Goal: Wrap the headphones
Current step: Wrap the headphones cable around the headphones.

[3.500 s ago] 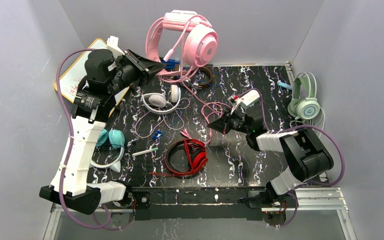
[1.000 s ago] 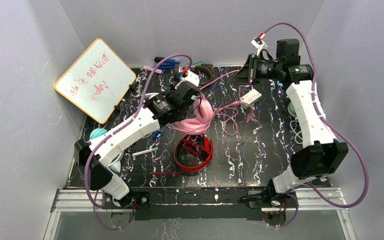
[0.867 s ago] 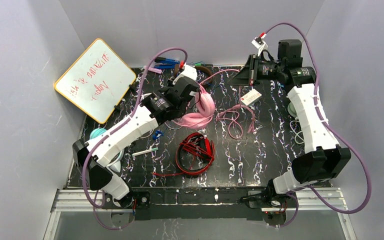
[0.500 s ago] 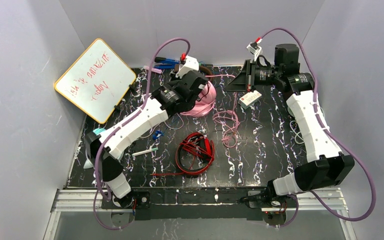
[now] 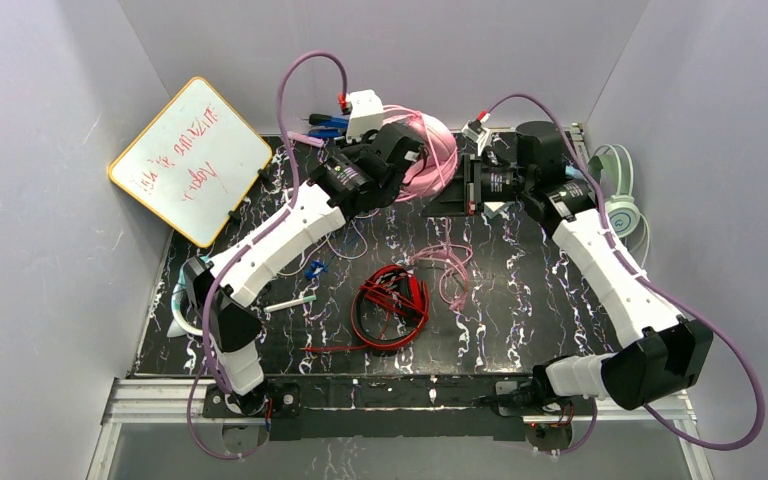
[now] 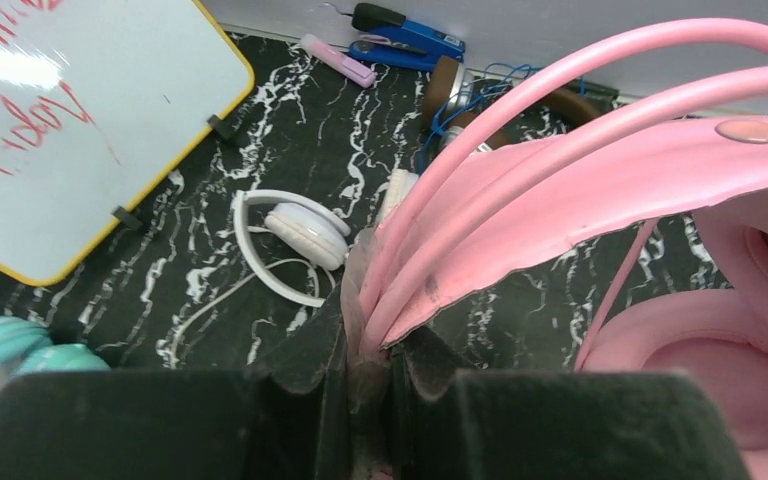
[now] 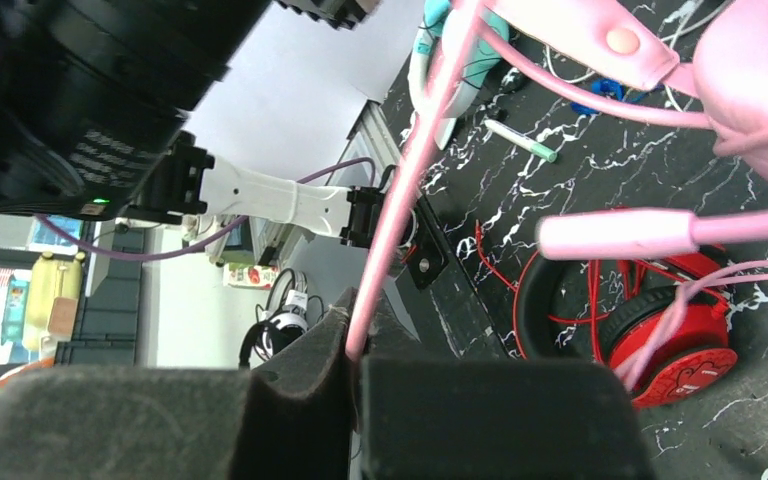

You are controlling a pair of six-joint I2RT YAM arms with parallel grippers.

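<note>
My left gripper [image 5: 412,160] is shut on the headband of the pink headphones [image 5: 435,148], held up at the back middle of the table. In the left wrist view the pink headband [image 6: 560,170] runs out from between the closed jaws of that gripper [image 6: 370,350]. My right gripper [image 5: 468,186] sits just right of them, shut on their pink cord [image 7: 400,190]. The slack cord [image 5: 450,265] loops down onto the table. Red headphones [image 5: 390,305] lie at the front middle, white headphones [image 6: 300,230] under the left arm, and mint green headphones [image 5: 620,205] at the right edge.
A whiteboard [image 5: 190,160] leans at the back left. Teal headphones [image 6: 0,350] lie at the left edge, brown headphones [image 6: 460,85] and a blue stapler [image 6: 410,35] by the back wall. A marker [image 5: 290,303] lies left of the red headphones.
My left arm has carried the pink headphones down. My right gripper has risen, with the cord trailing to the table.
</note>
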